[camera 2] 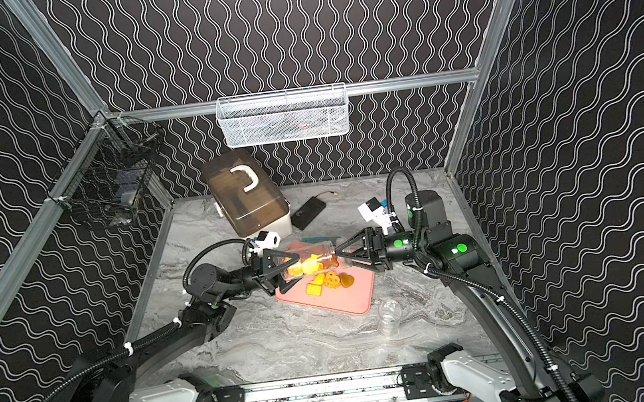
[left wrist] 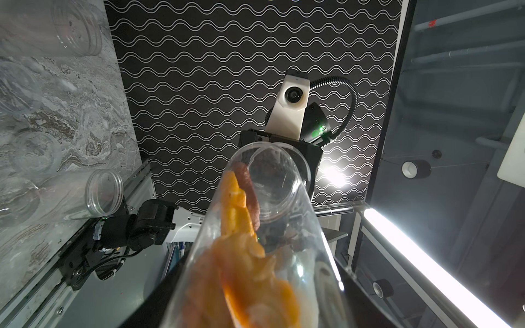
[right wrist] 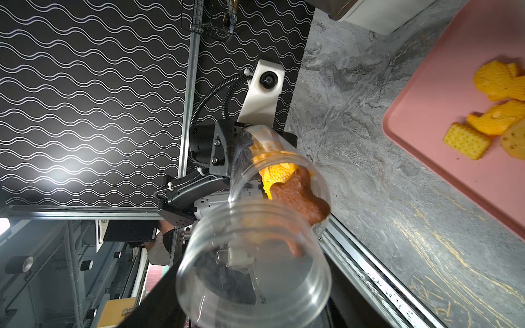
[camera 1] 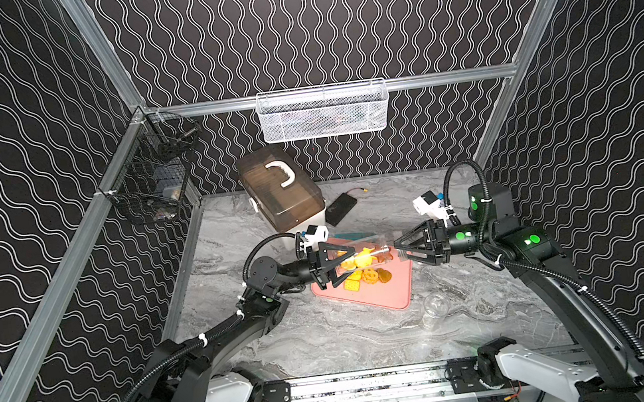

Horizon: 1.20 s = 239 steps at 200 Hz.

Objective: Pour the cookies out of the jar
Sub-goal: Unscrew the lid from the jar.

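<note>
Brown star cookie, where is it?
In the right wrist view the brown star cookie sits at the mouth of the clear jar, held sideways above the pink tray.

More than one clear jar [camera 1: 435, 305], one pink tray [camera 1: 394, 293], one lidded box [camera 1: 282, 198], one black basket [camera 1: 155, 180], one white basket [camera 1: 322, 114]. Four cookies [camera 1: 370, 276] lie on the tray; those inside one jar overlap, uncountable.

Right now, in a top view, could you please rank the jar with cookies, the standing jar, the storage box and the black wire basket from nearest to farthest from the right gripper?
From the right gripper:
1. jar with cookies, at its jaws.
2. standing jar, front right.
3. storage box, back left.
4. black wire basket, left wall.
</note>
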Available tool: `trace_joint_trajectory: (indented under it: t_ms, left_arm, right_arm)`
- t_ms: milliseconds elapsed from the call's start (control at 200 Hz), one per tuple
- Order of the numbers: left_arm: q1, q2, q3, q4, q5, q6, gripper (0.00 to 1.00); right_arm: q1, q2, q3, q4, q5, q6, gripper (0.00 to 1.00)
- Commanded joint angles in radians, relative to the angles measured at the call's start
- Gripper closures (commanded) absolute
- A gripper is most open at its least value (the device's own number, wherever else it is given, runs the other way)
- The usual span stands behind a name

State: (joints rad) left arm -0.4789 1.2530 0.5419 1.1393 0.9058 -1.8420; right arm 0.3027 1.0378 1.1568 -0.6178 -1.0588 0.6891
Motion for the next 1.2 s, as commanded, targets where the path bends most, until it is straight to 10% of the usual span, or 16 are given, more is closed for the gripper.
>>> trace_joint_trajectory:
  t_ms: [0,781,1191]
  left_arm:
    - [0.010,0.001,-0.005,0.101,0.019,-0.045,0.45]
    - [0.140,0.008,-0.002,0.265,0.085,-0.185,0.46]
    - [0.216,0.003,-0.008,0.348,0.114,-0.265,0.46]
  right_arm:
    - [-0.003,0.001,0.024,-0.059,0.018,-0.042,0.32]
    - [0.015,-0.040,0.044,-0.598,0.306,-0.320,0.32]
    - [0.462,0.020,-0.067,-0.480,0.648,-0.084,0.33]
